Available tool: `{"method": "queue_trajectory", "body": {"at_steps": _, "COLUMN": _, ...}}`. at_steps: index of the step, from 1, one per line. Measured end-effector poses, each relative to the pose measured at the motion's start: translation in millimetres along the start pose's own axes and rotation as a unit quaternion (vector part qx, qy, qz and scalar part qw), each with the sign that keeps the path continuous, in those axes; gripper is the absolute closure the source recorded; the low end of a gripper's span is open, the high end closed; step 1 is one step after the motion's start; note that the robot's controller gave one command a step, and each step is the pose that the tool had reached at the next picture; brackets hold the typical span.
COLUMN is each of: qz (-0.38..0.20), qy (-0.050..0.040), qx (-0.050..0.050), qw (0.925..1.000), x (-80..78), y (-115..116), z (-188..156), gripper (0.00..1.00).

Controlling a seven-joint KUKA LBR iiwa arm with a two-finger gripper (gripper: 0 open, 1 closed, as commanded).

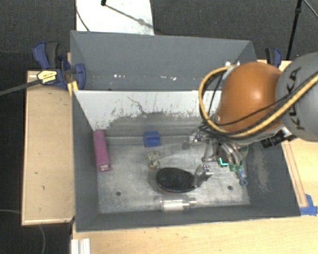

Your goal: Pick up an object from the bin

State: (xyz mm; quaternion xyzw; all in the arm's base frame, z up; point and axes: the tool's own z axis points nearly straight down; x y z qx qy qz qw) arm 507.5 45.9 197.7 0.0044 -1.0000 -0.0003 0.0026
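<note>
My gripper (204, 171) hangs low over the right half of the bin floor, below the orange cover. Its fingertips sit at the right end of a flat black oval thing (173, 179) lying near the bin's front middle. Whether they touch it I cannot tell. A clear, small tube-like thing (176, 204) lies just in front of the black oval, by the front wall. A small pale crumpled piece (152, 159) rests a little behind and left of the oval.
A pink oblong block (101, 150) lies along the left wall. A small blue cube (151, 138) sits near the back wall at the middle. The arm and its cables hang over the bin's right side.
</note>
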Motion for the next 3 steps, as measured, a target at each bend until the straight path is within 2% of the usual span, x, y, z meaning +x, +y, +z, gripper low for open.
{"method": "queue_trajectory", "body": {"at_steps": 1, "qz": -0.233, "qy": -0.0179, "qx": 0.003, "qw": 0.9723, "x": -12.2, "y": 26, "z": 120, "gripper": 0.0}}
{"method": "queue_trajectory", "body": {"at_steps": 2, "qz": -0.231, "qy": -0.0176, "qx": 0.002, "qw": 0.9729, "x": -12.2, "y": 26, "z": 118, "gripper": 1.0}}
{"method": "queue_trajectory", "body": {"at_steps": 3, "qz": -0.321, "qy": -0.0073, "qx": 0.002, "qw": 0.947, "x": -23.1, "y": 46, "z": -13, "gripper": 1.0}}
